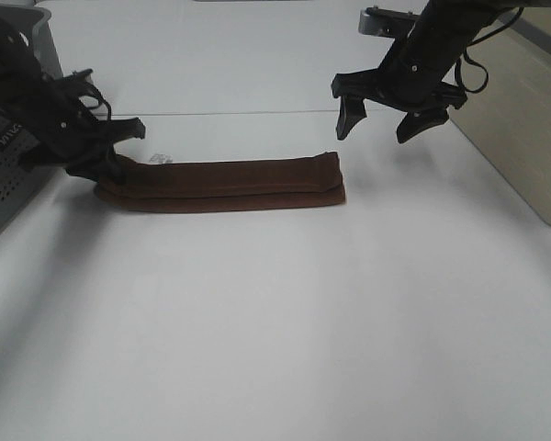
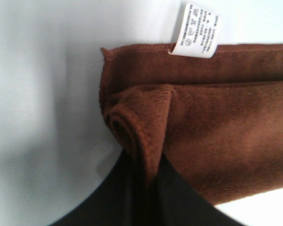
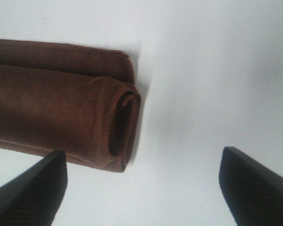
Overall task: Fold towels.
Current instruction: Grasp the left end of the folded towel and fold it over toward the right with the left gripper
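A: The near half of the surface (image 1: 275, 358) is bare, right up to its front edge. How far along is the fold?

B: Partway, I'd say. The towel (image 1: 230, 184) lies across the far half as one long narrow strip, doubled lengthways, the layers showing at both ends. Bringing one end over to the other looks like what is left.

A: And the hands?

B: The left hand (image 1: 106, 152) is at the strip's left end, toward the left edge, closed on a pinched-up fold of the corner. The right hand (image 1: 390, 115) hangs above and just past the right end, spread wide, with nothing in it. The white tag (image 2: 195, 30) sticks out from the far long edge, beside the left hand's grip.

A: Room to move?

B: Plenty toward the front and across the middle. It is tighter at the sides: a grey box (image 1: 9, 184) crowds the left edge behind the left hand, and a beige panel (image 1: 523, 138) runs along the right edge.
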